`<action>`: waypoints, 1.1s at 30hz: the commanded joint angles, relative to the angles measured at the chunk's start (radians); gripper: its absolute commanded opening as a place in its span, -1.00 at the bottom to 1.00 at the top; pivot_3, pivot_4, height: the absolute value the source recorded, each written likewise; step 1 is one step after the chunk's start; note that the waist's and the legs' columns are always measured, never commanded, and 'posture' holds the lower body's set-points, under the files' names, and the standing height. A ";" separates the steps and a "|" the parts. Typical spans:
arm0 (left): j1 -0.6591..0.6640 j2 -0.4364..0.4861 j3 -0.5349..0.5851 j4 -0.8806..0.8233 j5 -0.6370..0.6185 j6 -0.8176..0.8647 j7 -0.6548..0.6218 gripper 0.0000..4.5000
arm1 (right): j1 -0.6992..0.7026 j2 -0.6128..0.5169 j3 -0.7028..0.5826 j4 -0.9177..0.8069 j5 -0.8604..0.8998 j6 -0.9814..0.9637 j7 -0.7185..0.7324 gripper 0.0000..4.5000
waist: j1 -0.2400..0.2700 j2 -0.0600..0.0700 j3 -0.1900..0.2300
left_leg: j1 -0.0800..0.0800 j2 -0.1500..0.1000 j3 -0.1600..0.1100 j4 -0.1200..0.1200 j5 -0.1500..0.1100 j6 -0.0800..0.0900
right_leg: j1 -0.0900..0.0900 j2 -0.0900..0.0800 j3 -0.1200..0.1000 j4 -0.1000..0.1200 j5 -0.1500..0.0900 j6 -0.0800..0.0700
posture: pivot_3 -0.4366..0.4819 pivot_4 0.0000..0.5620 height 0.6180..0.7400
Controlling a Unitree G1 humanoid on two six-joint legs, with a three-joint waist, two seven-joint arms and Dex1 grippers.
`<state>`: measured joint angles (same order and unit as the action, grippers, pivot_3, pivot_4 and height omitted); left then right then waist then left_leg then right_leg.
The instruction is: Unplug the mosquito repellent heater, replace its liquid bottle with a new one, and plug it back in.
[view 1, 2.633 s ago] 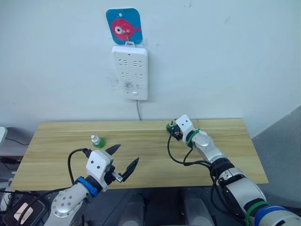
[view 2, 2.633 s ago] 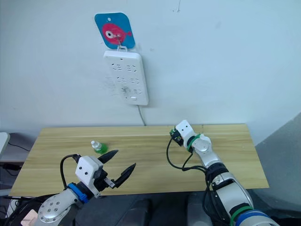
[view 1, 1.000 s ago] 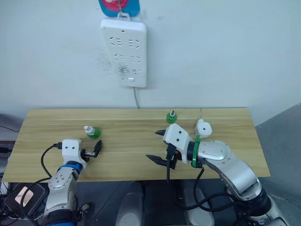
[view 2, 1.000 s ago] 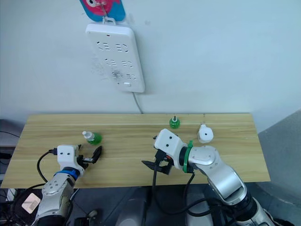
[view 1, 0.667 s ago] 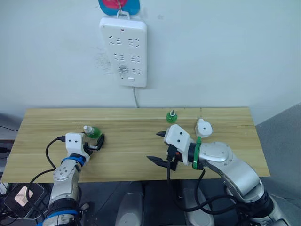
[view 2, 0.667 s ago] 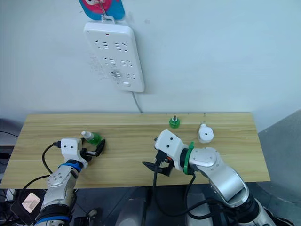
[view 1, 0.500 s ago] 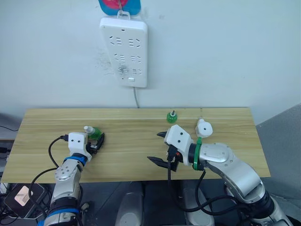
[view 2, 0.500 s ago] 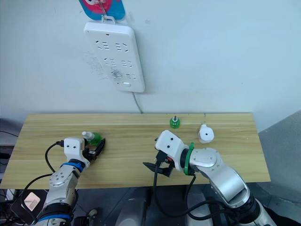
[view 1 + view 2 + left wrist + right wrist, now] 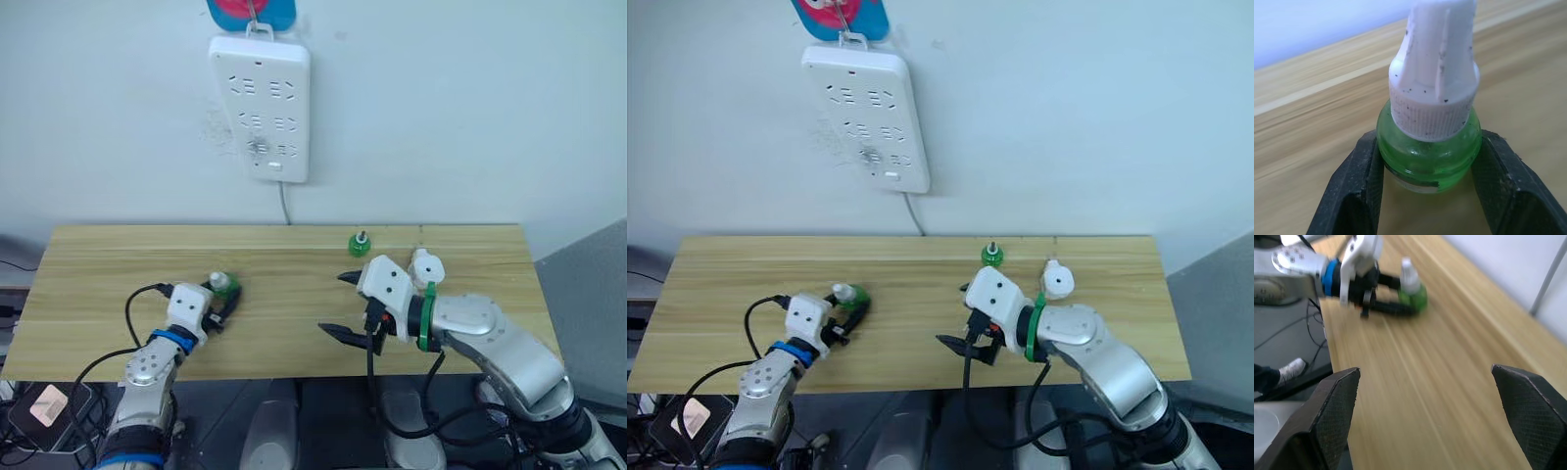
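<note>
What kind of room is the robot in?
Probably a lab or test room made to look like a home corner: a plain wooden table, a white power strip hung on a bare wall, and cables under the table.

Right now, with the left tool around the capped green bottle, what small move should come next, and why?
Probably lift the capped green bottle and carry it toward the heater. The left tool has its fingers against both sides, and the right tool hangs open.
</note>
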<state>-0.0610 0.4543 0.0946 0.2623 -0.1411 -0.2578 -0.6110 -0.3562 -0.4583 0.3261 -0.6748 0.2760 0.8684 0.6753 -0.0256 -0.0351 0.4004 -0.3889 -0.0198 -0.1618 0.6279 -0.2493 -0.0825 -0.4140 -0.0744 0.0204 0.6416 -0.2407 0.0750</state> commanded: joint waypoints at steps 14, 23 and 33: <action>-0.241 0.276 -0.204 -0.478 -0.203 0.588 -0.425 -0.03 | -0.158 0.180 0.036 0.176 0.016 -0.080 -0.083 1.00 | -0.008 -0.003 -0.062 | -0.013 0.000 -0.001 -0.003 0.005 -0.008 | -0.013 0.001 -0.004 0.001 0.006 -0.005 | -0.10 -0.31 1.00; -0.283 0.238 -0.189 -0.437 -0.202 0.562 -0.425 -0.03 | -0.161 0.227 0.074 0.259 -0.028 -0.163 -0.109 0.12 | -0.007 -0.004 -0.098 | -0.014 0.000 -0.001 -0.003 0.006 -0.009 | -0.013 0.001 -0.004 0.001 0.006 -0.006 | -0.07 -0.41 1.00; -0.278 0.202 -0.152 -0.446 -0.246 0.574 -0.423 -0.03 | -0.168 0.236 0.063 0.309 -0.050 -0.236 -0.106 -0.54 | -0.007 -0.004 -0.107 | -0.013 0.000 -0.001 -0.002 0.006 -0.010 | -0.013 0.001 -0.004 0.003 0.006 -0.006 | -0.07 -0.44 1.00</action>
<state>-0.3360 0.6703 -0.0844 -0.1496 -0.3461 0.3412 -1.0325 -0.5195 -0.2278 0.4070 -0.3593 0.2242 0.6540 0.5685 -0.0327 -0.0386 0.2932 -0.4021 -0.0202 -0.1625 0.6262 -0.2433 -0.0920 -0.4273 -0.0735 0.0160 0.6445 -0.2342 0.0686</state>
